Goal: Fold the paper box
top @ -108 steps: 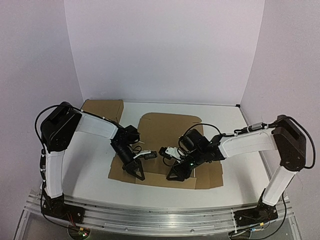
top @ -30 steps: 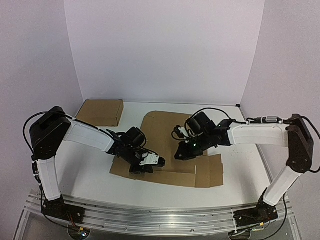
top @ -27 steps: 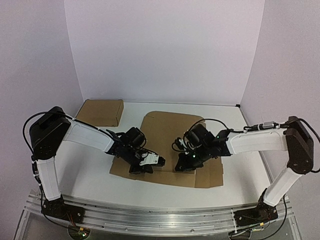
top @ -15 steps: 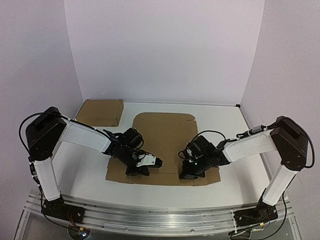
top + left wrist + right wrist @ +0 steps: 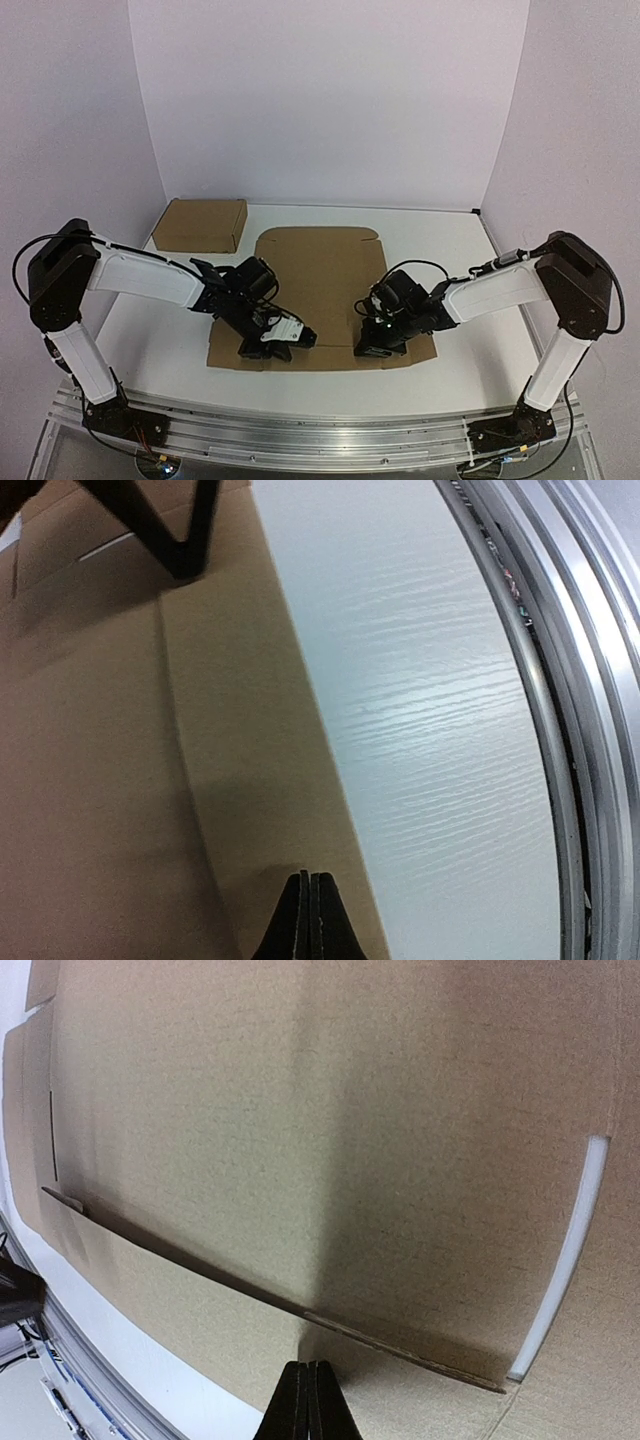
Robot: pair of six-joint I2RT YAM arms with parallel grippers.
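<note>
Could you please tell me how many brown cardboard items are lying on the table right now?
2. The unfolded paper box lies flat in the centre, toward the front. A ready-made shallow cardboard box sits apart from it at the far left corner. Nothing suggests a hidden third.

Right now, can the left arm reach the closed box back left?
Probably yes: the closed box lies apart, back-left of the left gripper, nothing between them. It is shut, low over the paper box.
</note>
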